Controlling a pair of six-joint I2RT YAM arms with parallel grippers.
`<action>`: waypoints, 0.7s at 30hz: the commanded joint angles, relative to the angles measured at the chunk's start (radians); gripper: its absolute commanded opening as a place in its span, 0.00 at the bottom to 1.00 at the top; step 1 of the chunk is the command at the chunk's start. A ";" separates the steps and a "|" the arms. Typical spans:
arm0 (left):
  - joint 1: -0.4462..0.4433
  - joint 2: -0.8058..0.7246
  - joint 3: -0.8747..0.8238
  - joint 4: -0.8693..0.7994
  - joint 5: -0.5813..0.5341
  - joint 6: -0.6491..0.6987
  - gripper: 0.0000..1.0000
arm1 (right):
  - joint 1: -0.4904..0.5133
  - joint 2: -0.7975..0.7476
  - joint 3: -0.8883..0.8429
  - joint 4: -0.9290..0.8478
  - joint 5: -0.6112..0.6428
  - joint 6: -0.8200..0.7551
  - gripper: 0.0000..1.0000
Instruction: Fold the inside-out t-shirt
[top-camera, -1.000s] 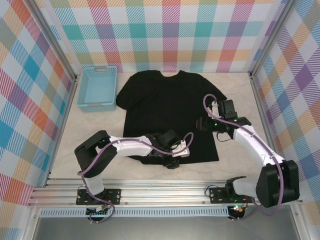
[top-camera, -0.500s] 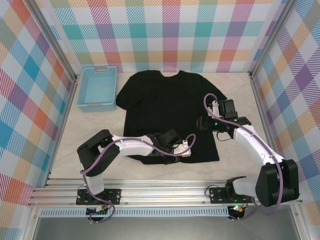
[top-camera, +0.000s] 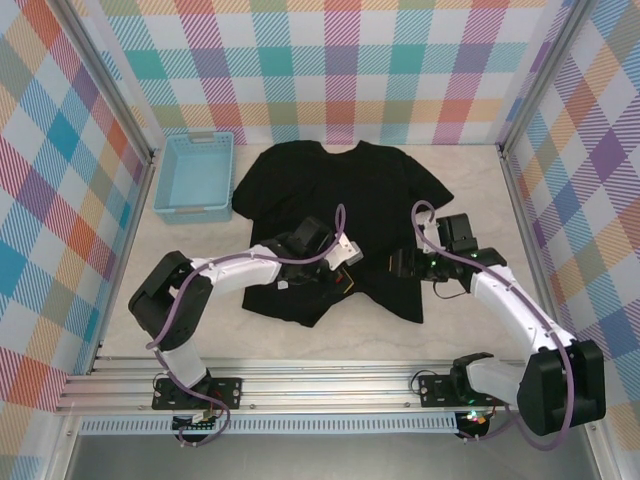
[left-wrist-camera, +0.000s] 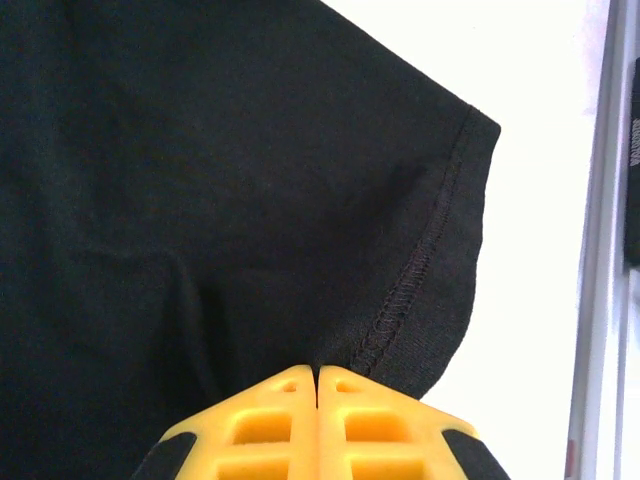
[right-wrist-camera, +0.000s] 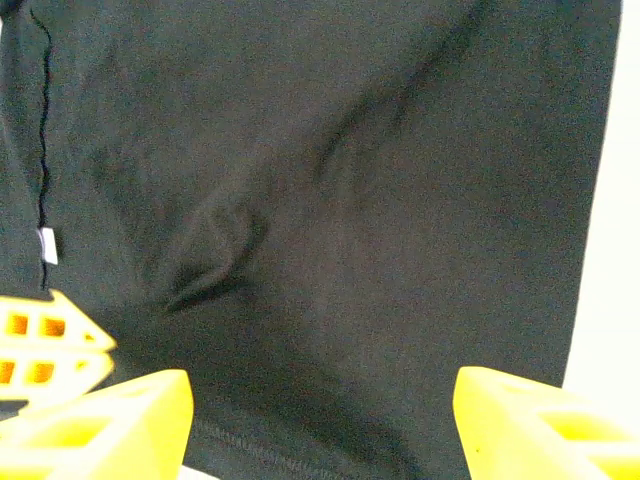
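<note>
T-shirts: one black short-sleeved cloth t-shirt (top-camera: 340, 190), lying mid-worktop with its collar at the far side and its near part rumpled and drawn up.
Baskets: one light blue rectangular plastic basket (top-camera: 195, 175), on the far left, just beside the shirt's left sleeve.
Worktop: one pale marbled worktop (top-camera: 200, 260), carrying both things.
Arms: two, one on each side.
Left arm: its elbow is folded back on the near left. The forearm reaches right and slightly far, and the wrist is over the shirt's near-left part.
Left gripper (left-wrist-camera: 317, 375): its yellow fingers are pressed together, pinching the shirt at a stitched hem.
Right arm: its elbow is on the near right. The forearm runs far and left to the shirt's right side.
Right gripper (right-wrist-camera: 320, 430): its yellow fingers are spread wide, with black cloth below and between them.
Grippers together: near each other over the shirt's near half, the left one's yellow fingertips showing at the left edge of the right wrist view.
</note>
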 joint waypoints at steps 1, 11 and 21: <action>0.023 0.020 0.019 0.026 0.086 -0.071 0.03 | 0.020 0.000 -0.020 -0.020 -0.065 0.020 0.70; 0.105 0.098 0.051 0.067 0.113 -0.212 0.07 | 0.130 0.030 -0.073 0.130 -0.124 0.032 0.69; 0.132 0.087 0.035 0.020 -0.196 -0.290 0.36 | 0.144 0.087 -0.060 0.145 -0.102 0.048 0.68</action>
